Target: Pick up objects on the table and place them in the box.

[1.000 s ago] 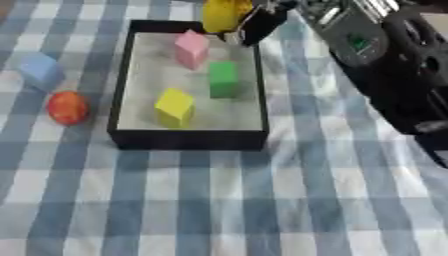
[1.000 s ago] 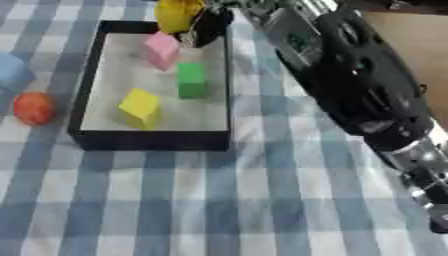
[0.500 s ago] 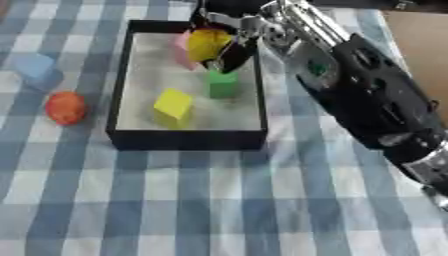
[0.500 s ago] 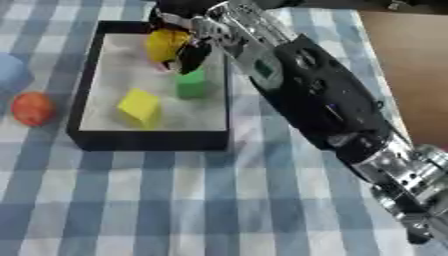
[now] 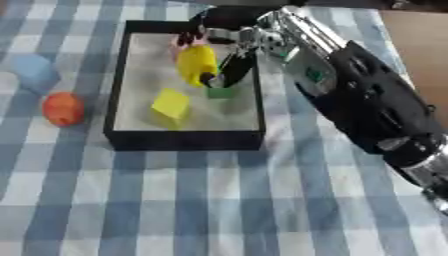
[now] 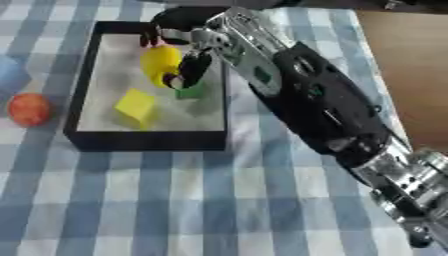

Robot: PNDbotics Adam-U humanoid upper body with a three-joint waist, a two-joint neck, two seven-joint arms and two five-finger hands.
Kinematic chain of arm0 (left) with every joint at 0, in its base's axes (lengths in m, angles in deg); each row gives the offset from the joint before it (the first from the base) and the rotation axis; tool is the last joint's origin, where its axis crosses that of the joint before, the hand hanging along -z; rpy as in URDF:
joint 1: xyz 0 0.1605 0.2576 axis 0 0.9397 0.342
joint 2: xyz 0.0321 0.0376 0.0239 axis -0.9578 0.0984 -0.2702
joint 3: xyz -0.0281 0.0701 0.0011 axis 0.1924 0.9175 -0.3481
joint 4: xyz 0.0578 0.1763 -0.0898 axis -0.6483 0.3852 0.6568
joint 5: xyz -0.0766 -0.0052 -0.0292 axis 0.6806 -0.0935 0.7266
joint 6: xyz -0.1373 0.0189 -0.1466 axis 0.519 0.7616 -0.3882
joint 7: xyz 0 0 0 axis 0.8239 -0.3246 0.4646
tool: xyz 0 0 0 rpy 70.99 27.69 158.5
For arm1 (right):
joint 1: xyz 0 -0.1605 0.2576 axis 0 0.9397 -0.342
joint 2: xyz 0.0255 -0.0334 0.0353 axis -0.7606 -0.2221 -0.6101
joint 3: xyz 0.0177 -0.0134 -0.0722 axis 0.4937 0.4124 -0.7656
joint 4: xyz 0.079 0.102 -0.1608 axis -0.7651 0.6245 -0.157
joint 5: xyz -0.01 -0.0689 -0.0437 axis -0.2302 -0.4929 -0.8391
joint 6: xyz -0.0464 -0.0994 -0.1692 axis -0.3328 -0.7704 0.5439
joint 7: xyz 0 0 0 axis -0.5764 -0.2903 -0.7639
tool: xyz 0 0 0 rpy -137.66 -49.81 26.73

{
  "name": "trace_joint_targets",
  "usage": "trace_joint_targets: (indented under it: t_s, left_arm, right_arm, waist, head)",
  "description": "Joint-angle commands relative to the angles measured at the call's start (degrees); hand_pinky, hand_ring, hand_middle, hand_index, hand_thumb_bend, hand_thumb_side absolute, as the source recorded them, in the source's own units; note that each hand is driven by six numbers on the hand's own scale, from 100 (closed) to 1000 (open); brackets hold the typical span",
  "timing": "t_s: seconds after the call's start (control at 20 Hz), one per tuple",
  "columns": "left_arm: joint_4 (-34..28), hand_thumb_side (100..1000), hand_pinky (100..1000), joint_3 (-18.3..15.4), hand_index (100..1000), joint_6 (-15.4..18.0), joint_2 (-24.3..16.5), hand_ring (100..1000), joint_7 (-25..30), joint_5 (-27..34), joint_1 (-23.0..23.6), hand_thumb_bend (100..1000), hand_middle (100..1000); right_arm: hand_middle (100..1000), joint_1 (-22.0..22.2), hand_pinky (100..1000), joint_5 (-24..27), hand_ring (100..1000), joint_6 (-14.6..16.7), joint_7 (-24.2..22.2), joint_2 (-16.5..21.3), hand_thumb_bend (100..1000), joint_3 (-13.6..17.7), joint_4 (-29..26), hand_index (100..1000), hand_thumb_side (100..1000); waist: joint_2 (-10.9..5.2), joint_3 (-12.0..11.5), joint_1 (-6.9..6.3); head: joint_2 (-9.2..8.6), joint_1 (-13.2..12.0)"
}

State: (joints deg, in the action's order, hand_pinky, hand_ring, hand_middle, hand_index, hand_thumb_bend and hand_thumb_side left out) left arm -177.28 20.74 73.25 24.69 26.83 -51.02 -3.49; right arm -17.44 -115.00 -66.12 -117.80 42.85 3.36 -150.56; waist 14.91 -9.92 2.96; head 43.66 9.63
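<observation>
R hand: reaches in from the right, over the far half of the box; fingers curled round a yellow rounded obj, clamped on it.
Yellow obj: held above the box interior, not resting on the floor as far as I can judge; sits just left of the green block.
Box contents: yellow cube near middle-left, green block partly hidden under the hand. A bit of pink shows behind the hand at the far wall; can't say what it is.
Outside box: orange-red ball and blue block, both on the table left of the box, apart from its wall.
L hand: not seen in either view.
Step (judgement): release of yellow obj into box; two items then left to fetch.
Risk 1: obj is rounded, so if let go from height it may bounce/roll, or knock the green block.
Risk 2: fingers close to the green block; on opening or pulling back they could catch it and drag it.
Risk 3: forearm passes over the right wall; a low exit could nudge the box.
View diff: L eye shows the blue block whole; R eye cuts it at the frame edge. R eye shows more of the forearm toward the elbow and more bare wood at right.
</observation>
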Motion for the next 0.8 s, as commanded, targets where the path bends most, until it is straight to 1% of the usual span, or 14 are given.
trace_joint_targets:
  t_s: [0.05, 0.25, 0.3, 0.35, 0.55, 0.65, 0.75, 0.8]
  left_arm:
    - [-0.50, 767, 810, -0.38, 857, 0.05, -2.36, 814, 0.26, -0.33, -0.39, 131, 833]
    - [-0.48, 767, 810, -0.39, 857, 0.06, -2.35, 814, 0.24, -0.40, -0.35, 131, 833]
    - [-0.47, 761, 810, -0.40, 857, 0.07, -2.35, 814, 0.23, -0.41, -0.33, 133, 833]
    - [-0.44, 761, 809, -0.54, 857, 0.12, -2.40, 814, 0.14, -0.43, -0.10, 134, 833]
    - [-0.34, 761, 809, -0.80, 857, 0.30, -2.48, 814, -0.16, -0.48, 0.45, 132, 833]
    - [-0.22, 760, 809, -0.94, 857, 0.31, -2.55, 815, -0.35, -0.54, 0.68, 134, 833]
    - [-0.11, 759, 809, -1.07, 857, 0.34, -2.64, 815, -0.50, -0.60, 0.93, 135, 833]
    - [-0.05, 759, 809, -1.16, 857, 0.36, -2.70, 815, -0.58, -0.65, 1.14, 135, 833]
  right_arm:
    - [851, -0.89, 911, 0.11, 898, -0.27, -0.25, 1.34, 260, 1.26, -1.47, 922, 312]
    - [851, -0.81, 911, -0.04, 898, -0.79, -0.01, 1.47, 260, 1.40, -1.81, 922, 312]
    - [855, -0.81, 914, -0.02, 899, -0.85, 0.01, 1.51, 219, 1.43, -1.87, 929, 370]
    - [853, -0.84, 912, 0.36, 897, -1.23, 0.39, 1.93, 215, 2.05, -2.50, 928, 360]
    - [836, -0.56, 897, 3.26, 878, -3.77, 2.94, 4.37, 165, 4.72, -7.02, 917, 316]
    - [825, -0.41, 890, 4.89, 872, -5.24, 4.51, 5.96, 104, 5.93, -9.75, 915, 319]
    - [811, -0.09, 884, 6.60, 863, -6.74, 5.79, 7.63, 100, 7.07, -12.55, 909, 321]
    - [803, 0.13, 881, 7.46, 859, -7.47, 6.53, 8.76, 100, 8.10, -13.94, 904, 339]
  waist:
    - [-2.01, 0.05, -0.01]
    - [-2.02, 0.07, -0.01]
    - [-2.04, 0.11, -0.03]
    - [-2.24, 0.37, -0.20]
    - [-2.60, 0.92, -0.41]
    - [-2.71, 1.25, -0.45]
    - [-2.82, 1.63, -0.50]
    - [-2.87, 1.84, -0.53]
  head:
    - [-0.06, -0.28]
    - [-0.06, -0.34]
    - [-0.06, -0.38]
    - [-0.07, -0.63]
    - [0.03, -0.96]
    - [0.15, -1.24]
    - [0.32, -1.72]
    - [0.39, -2.06]
